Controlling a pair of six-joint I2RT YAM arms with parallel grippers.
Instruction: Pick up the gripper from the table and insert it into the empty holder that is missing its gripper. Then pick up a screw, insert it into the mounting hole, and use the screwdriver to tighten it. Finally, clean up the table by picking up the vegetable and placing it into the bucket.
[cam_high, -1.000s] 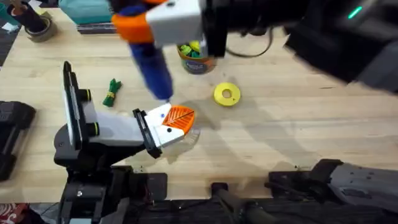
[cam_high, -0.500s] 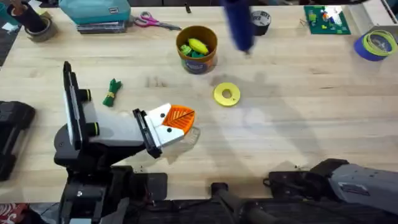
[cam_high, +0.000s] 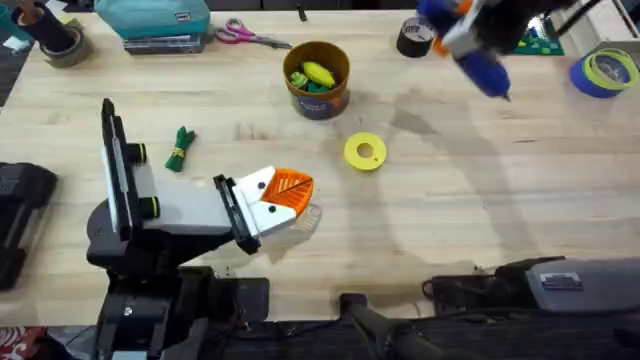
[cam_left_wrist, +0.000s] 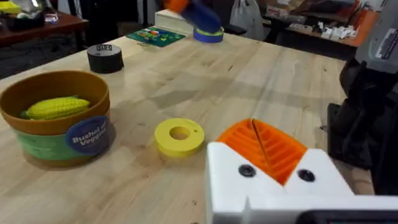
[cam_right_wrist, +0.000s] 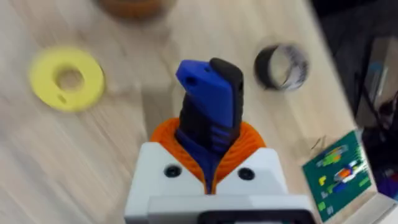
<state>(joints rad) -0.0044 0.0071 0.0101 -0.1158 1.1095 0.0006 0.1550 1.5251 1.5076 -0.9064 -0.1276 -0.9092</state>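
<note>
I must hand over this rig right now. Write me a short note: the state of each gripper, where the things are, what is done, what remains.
Right gripper: shut on the screwdriver, held in the air over the table's far right, near the black tape roll.
Left gripper: low over the table's near left; its fingers meet, nothing between them.
Vegetable: on the table, left of the left arm's fingers, not yet picked up.
Bucket: far centre, already holding toy pieces.
Yellow disc: between the bucket and the left gripper.
Done: I cannot tell about the insert and screw.
Left: set the screwdriver down, put the vegetable into the bucket.
</note>
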